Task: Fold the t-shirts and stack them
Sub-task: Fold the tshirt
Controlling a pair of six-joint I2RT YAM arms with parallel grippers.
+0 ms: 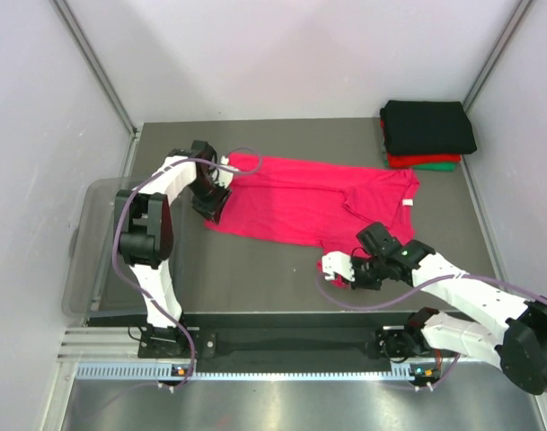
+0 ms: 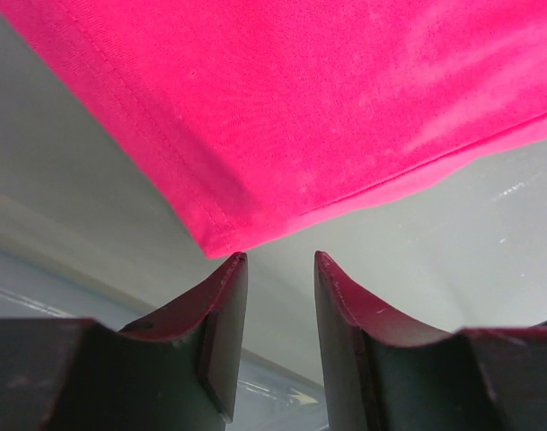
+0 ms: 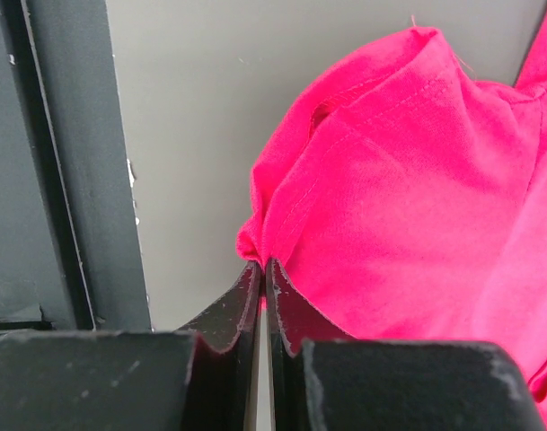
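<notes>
A magenta-pink t-shirt (image 1: 300, 205) lies spread across the middle of the grey table (image 1: 255, 278), its white neck label (image 1: 406, 206) at the right. My left gripper (image 1: 210, 205) sits at the shirt's left corner. In the left wrist view this gripper (image 2: 278, 260) is open, the cloth's corner (image 2: 282, 117) just past its fingertips, nothing between them. My right gripper (image 1: 343, 266) is at the shirt's near edge. In the right wrist view it (image 3: 262, 266) is shut on a fold of the pink cloth (image 3: 390, 180). Folded black (image 1: 427, 126), red (image 1: 408, 162) and green (image 1: 439, 166) t-shirts are stacked at the back right.
A clear plastic bin (image 1: 93, 256) stands on the table's left side. White enclosure walls (image 1: 282, 54) close in the back and sides. A dark rail (image 1: 282, 339) runs along the front edge between the arm bases.
</notes>
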